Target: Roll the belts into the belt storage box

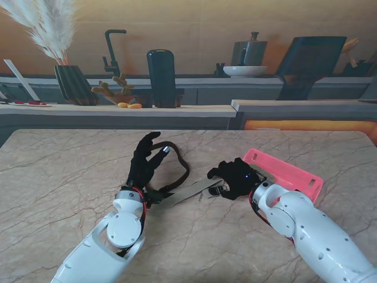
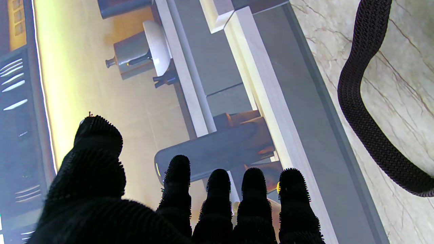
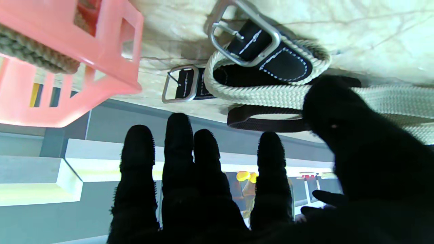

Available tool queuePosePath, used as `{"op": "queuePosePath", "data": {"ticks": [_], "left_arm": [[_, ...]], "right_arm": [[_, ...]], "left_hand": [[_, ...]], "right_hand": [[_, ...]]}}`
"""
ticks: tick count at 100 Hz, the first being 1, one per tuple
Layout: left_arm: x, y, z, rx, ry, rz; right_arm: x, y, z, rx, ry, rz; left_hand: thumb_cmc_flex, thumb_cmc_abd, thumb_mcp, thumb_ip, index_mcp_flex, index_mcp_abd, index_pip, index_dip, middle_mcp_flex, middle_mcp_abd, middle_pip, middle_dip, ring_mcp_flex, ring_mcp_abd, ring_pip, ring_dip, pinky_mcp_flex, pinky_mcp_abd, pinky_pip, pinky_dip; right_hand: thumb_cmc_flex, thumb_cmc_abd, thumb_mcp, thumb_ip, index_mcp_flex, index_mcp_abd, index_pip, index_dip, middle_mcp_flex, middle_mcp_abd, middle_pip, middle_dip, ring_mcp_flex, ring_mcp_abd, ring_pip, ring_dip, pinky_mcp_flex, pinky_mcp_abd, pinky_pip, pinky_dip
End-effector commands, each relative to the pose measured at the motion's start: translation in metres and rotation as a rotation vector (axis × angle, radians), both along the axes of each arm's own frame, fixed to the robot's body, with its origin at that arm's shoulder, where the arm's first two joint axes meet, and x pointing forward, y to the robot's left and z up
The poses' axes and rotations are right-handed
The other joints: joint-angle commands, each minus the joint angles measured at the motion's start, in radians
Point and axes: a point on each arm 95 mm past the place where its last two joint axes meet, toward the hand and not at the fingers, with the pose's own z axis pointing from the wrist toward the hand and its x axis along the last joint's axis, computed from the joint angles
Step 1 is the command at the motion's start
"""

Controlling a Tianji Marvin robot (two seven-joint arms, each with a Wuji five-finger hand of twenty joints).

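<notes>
you've got the cream woven belt (image 3: 271,96) lying flat on the marble table (image 1: 59,177) just left of the pink storage box (image 1: 294,174), its silver buckle (image 3: 242,35) right at your right hand (image 1: 235,177). that hand is part open, holding nothing, thumb over the strap. left hand (image 1: 144,162) is open too, fingers up beside the dark brown belt (image 1: 179,165). i'd pin the buckle end and roll tight from there, so the coil fits. plenty of bare marble left of the box; watch its near wall.
</notes>
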Motion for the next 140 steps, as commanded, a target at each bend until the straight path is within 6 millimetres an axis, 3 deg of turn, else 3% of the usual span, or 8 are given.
{"op": "queuePosePath", "data": {"ticks": [1, 16, 32, 58, 92, 123, 131, 140], "left_arm": [[-0.003, -0.001, 0.0, -0.007, -0.001, -0.001], [-0.003, -0.001, 0.0, -0.008, -0.002, 0.001], [-0.003, 0.0, 0.0, -0.007, -0.003, 0.0], [-0.003, 0.0, 0.0, -0.008, -0.006, 0.001], [-0.003, 0.0, 0.0, -0.008, -0.004, -0.001], [-0.004, -0.001, 0.0, -0.01, 0.001, -0.002], [-0.004, -0.001, 0.0, -0.01, 0.004, -0.002], [-0.004, -0.002, 0.0, -0.011, 0.006, -0.002]], "right_arm": [[0.001, 0.003, -0.001, -0.026, 0.002, 0.011], [0.003, 0.007, -0.007, -0.059, 0.006, 0.03], [-0.001, 0.009, -0.011, -0.042, -0.023, 0.054], [-0.021, 0.005, -0.018, -0.042, -0.065, 0.06], [-0.022, 0.004, -0.028, -0.09, -0.089, 0.038], [-0.004, 0.009, -0.039, -0.13, -0.1, 0.014], [0.001, 0.012, -0.043, -0.13, -0.083, 0.006], [0.005, 0.015, -0.048, -0.128, -0.062, 0.002]], "left_hand": [[0.017, 0.034, -0.025, 0.04, 0.029, 0.001, 0.028, 0.009, 0.015, 0.003, 0.021, 0.014, 0.016, -0.002, 0.01, 0.007, -0.007, -0.002, 0.029, -0.004], [0.017, 0.034, -0.026, 0.04, 0.029, 0.001, 0.028, 0.009, 0.015, 0.001, 0.022, 0.014, 0.017, -0.001, 0.01, 0.007, -0.008, -0.002, 0.031, -0.004], [0.017, 0.035, -0.026, 0.04, 0.029, 0.001, 0.028, 0.009, 0.016, 0.002, 0.023, 0.014, 0.017, -0.001, 0.01, 0.007, -0.008, -0.002, 0.033, -0.005], [0.018, 0.036, -0.026, 0.04, 0.033, 0.001, 0.029, 0.01, 0.018, 0.003, 0.023, 0.014, 0.018, 0.0, 0.01, 0.007, -0.008, -0.002, 0.034, -0.006], [0.018, 0.035, -0.028, 0.04, 0.041, 0.001, 0.032, 0.011, 0.024, 0.003, 0.023, 0.015, 0.022, 0.001, 0.01, 0.007, -0.009, 0.001, 0.038, -0.005], [0.018, 0.037, -0.029, 0.04, 0.046, 0.002, 0.031, 0.011, 0.028, 0.004, 0.023, 0.015, 0.026, 0.001, 0.01, 0.007, -0.009, 0.004, 0.042, -0.005], [0.018, 0.036, -0.029, 0.04, 0.046, 0.002, 0.031, 0.011, 0.028, 0.003, 0.022, 0.015, 0.026, 0.001, 0.01, 0.007, -0.009, 0.002, 0.043, -0.005], [0.019, 0.036, -0.03, 0.04, 0.047, 0.002, 0.03, 0.012, 0.029, 0.003, 0.022, 0.015, 0.027, 0.002, 0.01, 0.008, -0.009, 0.003, 0.043, -0.005]], "right_hand": [[-0.011, -0.064, -0.014, -0.031, -0.068, 0.007, -0.018, -0.023, -0.062, 0.027, -0.025, -0.02, -0.052, 0.016, -0.038, -0.029, -0.031, -0.011, -0.024, -0.001], [0.011, -0.05, -0.012, -0.02, -0.048, 0.028, 0.032, -0.011, -0.087, 0.039, -0.008, -0.015, -0.054, 0.017, -0.052, -0.047, -0.03, -0.015, -0.02, 0.004], [0.013, 0.0, 0.044, -0.016, 0.019, -0.036, 0.158, 0.045, -0.046, 0.034, 0.131, 0.039, -0.016, -0.008, 0.148, 0.037, -0.007, -0.046, 0.075, 0.017], [-0.015, 0.041, 0.032, -0.006, 0.137, -0.018, 0.183, 0.038, 0.046, 0.039, 0.247, 0.094, 0.043, -0.005, 0.343, 0.11, 0.028, -0.053, 0.197, 0.013], [-0.024, 0.025, 0.02, -0.001, 0.243, 0.197, 0.092, -0.014, 0.1, 0.054, 0.277, 0.1, 0.088, 0.019, 0.395, 0.112, 0.055, -0.026, 0.27, -0.012], [-0.043, 0.047, 0.011, 0.004, 0.141, 0.229, 0.05, -0.019, -0.003, 0.084, 0.295, 0.097, 0.013, 0.02, 0.391, 0.094, 0.014, -0.04, 0.297, -0.039], [-0.054, 0.083, 0.009, 0.009, 0.131, 0.218, 0.066, -0.011, 0.0, 0.078, 0.303, 0.096, 0.018, 0.015, 0.397, 0.091, 0.018, -0.044, 0.303, -0.046], [-0.037, 0.217, -0.049, 0.012, 0.135, 0.194, 0.102, 0.001, 0.022, 0.066, 0.311, 0.086, 0.037, 0.008, 0.404, 0.079, 0.03, -0.046, 0.316, -0.068]]}}
